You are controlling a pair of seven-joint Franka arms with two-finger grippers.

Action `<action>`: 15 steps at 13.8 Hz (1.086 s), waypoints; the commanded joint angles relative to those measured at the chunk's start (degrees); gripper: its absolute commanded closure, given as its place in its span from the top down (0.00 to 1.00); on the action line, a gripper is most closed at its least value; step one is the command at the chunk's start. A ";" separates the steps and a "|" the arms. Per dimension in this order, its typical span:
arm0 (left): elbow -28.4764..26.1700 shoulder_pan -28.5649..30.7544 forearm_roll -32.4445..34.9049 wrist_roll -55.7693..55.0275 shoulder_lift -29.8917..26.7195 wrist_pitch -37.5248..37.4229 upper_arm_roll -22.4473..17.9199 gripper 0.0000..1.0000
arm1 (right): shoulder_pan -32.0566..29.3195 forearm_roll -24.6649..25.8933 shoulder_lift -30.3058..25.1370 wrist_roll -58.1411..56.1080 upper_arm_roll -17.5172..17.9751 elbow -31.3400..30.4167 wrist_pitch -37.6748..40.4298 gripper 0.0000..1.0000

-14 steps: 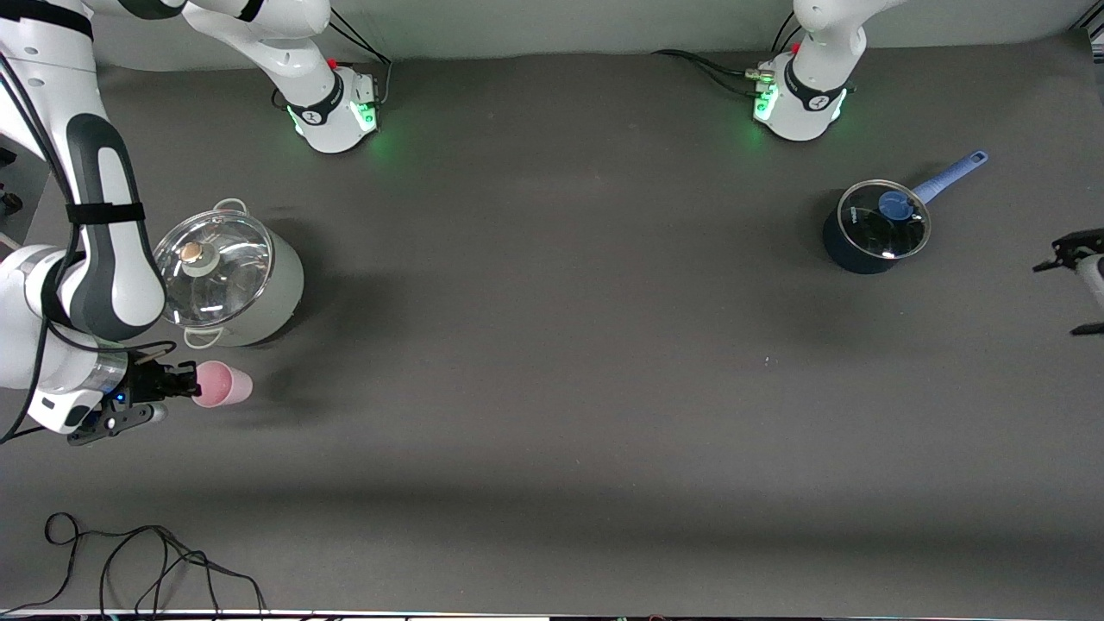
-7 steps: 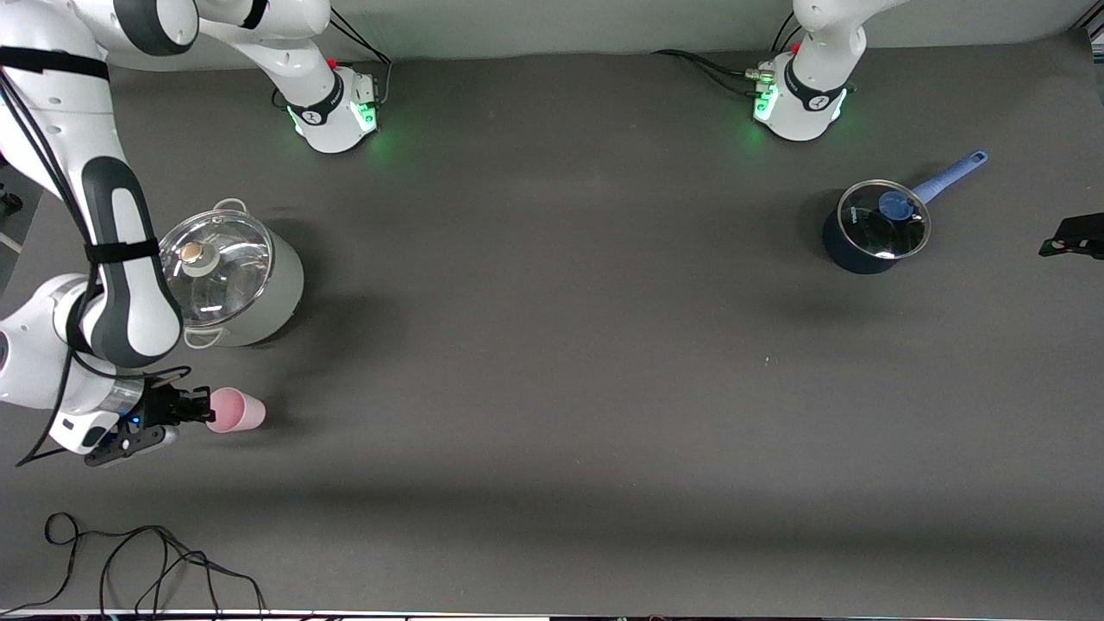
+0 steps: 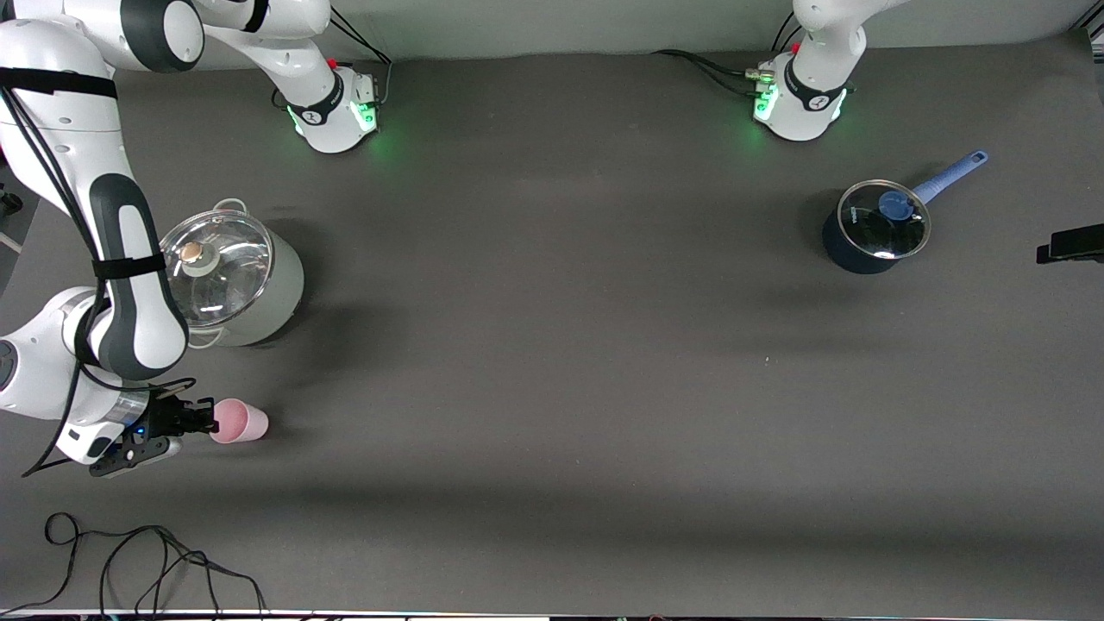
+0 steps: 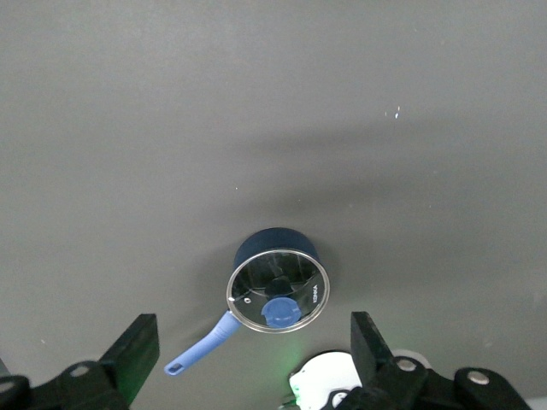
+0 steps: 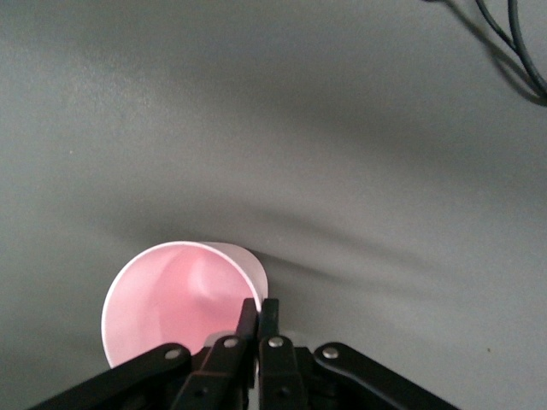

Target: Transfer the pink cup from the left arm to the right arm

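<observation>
Item: pink cup (image 3: 239,422), small, tapered, no handle. Location: toward the right arm's end of the surface (image 3: 552,388), nearer the front camera than the grey pot. Lies tilted, mouth toward the right hand, low over or on the surface; whether it rests there I cannot tell.

Right hand (image 3: 200,416): fingers pressed together on the cup's rim wall, one finger inside the mouth and one outside, as the right wrist view shows (image 5: 257,323). Pinching the pink cup.

Left hand (image 3: 1069,243): at the edge of the front view, toward the left arm's end of the surface, well apart from the cup. Fingers spread wide, nothing between them (image 4: 256,342). It hangs above the blue saucepan and is moving and turning.

Progress, as judged: the cup is in the right arm's grip and the left arm is free, but no handover between them is seen. What is left seems only to set the cup down and let go, or to finish the carry.

Other things:
- grey pot (image 3: 233,280) with glass lid, just beside the right arm's forearm, near the cup.
- blue saucepan (image 3: 873,229) with glass lid and long handle, near the left arm's base.
- black cable (image 3: 129,561) looped on the surface, nearer the front camera than the cup.

Obstructions: none between cup and surface; the grey pot stands close to the right arm.
</observation>
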State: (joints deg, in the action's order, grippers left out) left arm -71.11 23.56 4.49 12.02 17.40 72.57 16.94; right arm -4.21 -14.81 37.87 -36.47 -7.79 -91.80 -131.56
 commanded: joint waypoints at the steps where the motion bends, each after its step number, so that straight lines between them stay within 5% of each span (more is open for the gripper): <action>1: -0.16 -0.71 0.96 -3.50 -1.58 -2.95 0.81 1.00 | -0.27 -2.06 0.71 -2.02 0.15 1.27 -0.37 0.00; 7: -0.79 -1.33 0.88 -3.41 -1.85 -4.28 0.73 1.00 | -0.18 -2.06 1.06 -2.02 0.23 1.36 -0.37 0.00; 9: -0.96 -2.46 1.13 -3.50 -2.55 -4.02 0.20 1.00 | -0.18 -2.06 1.15 -2.11 0.23 1.27 -0.45 0.08; 10: -0.96 -4.30 1.14 -3.50 -2.72 -4.02 -0.84 1.00 | -0.18 -2.06 1.15 -2.11 0.23 1.27 -0.45 0.17; 14: -0.87 -21.69 -1.22 -3.06 -3.25 -4.11 -20.77 1.00 | -0.27 -2.06 1.24 -2.11 0.23 1.27 -0.45 0.60; 15: -1.39 -22.50 -2.71 -3.23 -3.86 -3.76 -22.11 1.00 | -0.18 -2.15 1.24 -2.03 0.23 1.27 -0.45 0.90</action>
State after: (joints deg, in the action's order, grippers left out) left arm -71.26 6.18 3.69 9.30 15.51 69.17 0.78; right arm -4.20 -15.18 38.36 -36.74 -7.71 -91.66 -131.64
